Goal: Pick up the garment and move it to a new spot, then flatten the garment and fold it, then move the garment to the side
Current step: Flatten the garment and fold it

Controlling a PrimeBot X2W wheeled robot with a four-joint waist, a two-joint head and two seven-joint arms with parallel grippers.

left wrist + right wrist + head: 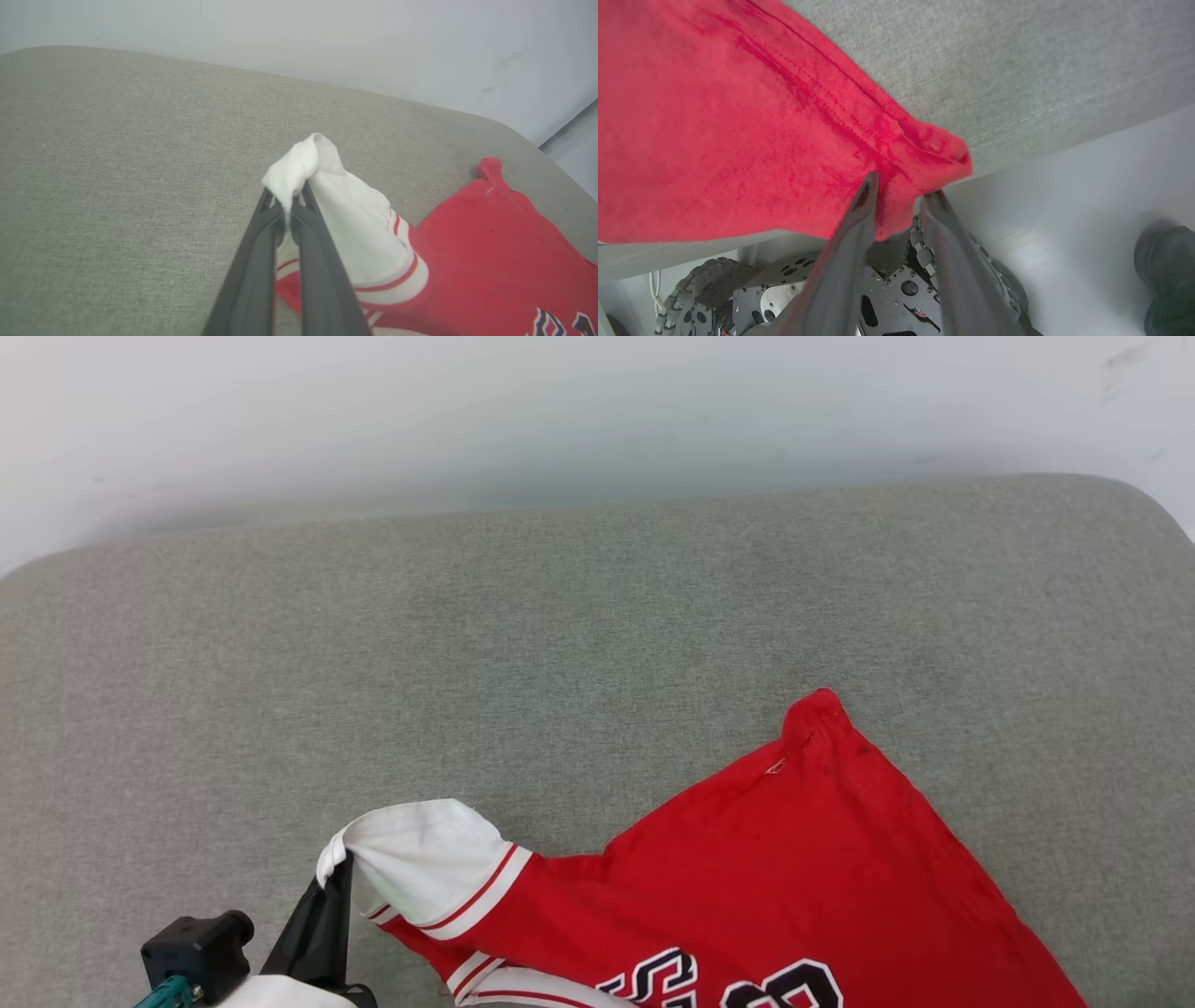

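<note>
The garment (794,859) lay lower right in the head view on the grey cushion (560,616), white sleeve (355,233) clenched in the left gripper (288,198), right gripper (903,186) parted at a red hem corner (943,154); drawing the sleeve outward, low, should flatten it.

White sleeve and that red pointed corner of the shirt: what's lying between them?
The shirt's red body joins sleeve and corner; the head view shows it.

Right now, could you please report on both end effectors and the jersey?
Left end effector shut on white sleeve. Right end effector open, red hem corner between its fingers. Garment lying on grey cushion. Dark shoe on floor.
</note>
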